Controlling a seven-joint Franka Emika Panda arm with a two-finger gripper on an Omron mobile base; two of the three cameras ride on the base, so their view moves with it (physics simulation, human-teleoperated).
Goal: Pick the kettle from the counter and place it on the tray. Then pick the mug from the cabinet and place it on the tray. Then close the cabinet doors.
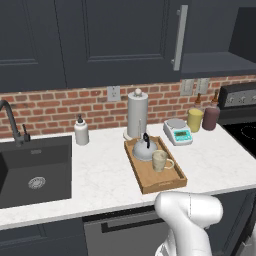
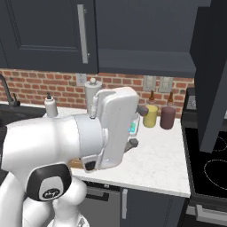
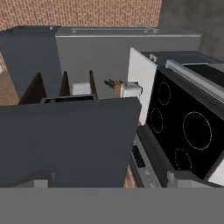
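While arm folds high by cabinet, claw spread wide, nothing held.

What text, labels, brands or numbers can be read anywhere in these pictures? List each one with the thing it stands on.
No text reads legibly in any view.
scale: its teal display panel shows no digits that can be made out.
mug: no readable mark on its side.
yellow bottle and dark-red bottle: no labels visible.
stove control panel: small pale marks, too blurred to read.
robot arm: a small grey emblem on the dark joint cap, illegible.
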